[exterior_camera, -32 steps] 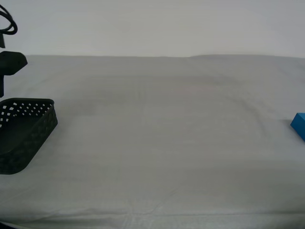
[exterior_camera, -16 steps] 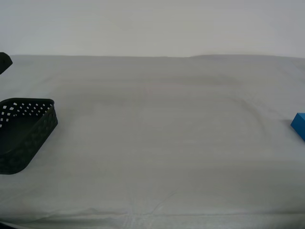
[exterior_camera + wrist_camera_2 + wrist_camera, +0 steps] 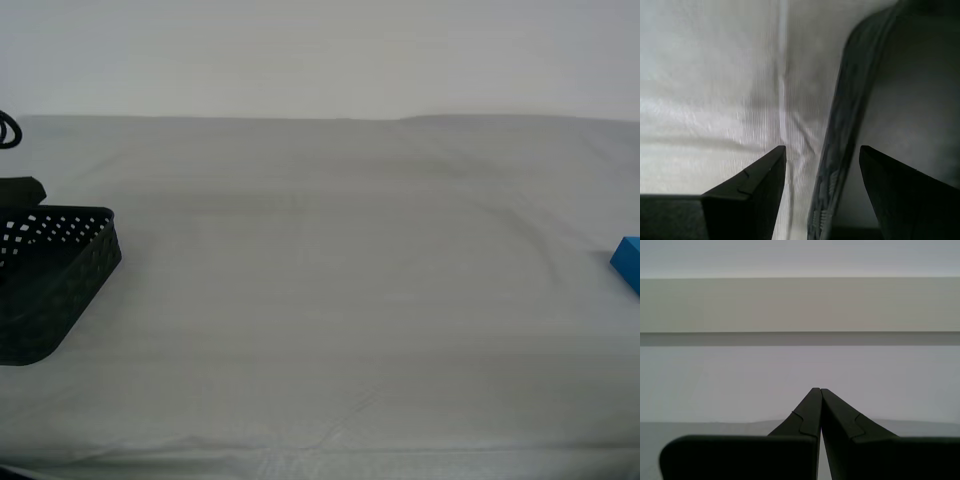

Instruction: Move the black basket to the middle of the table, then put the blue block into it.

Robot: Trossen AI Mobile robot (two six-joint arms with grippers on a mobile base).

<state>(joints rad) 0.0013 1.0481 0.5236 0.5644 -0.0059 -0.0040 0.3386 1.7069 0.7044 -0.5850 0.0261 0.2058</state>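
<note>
My second gripper has fingers spread astride the black basket wall; closing off-centre could tip it.

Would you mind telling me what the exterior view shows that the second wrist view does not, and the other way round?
Only the exterior view shows the blue block at its right edge and the whole spread of the table. Only the second wrist view shows my second gripper open, its fingers straddling the basket's wall. Both show the black basket and the grey cloth.
</note>
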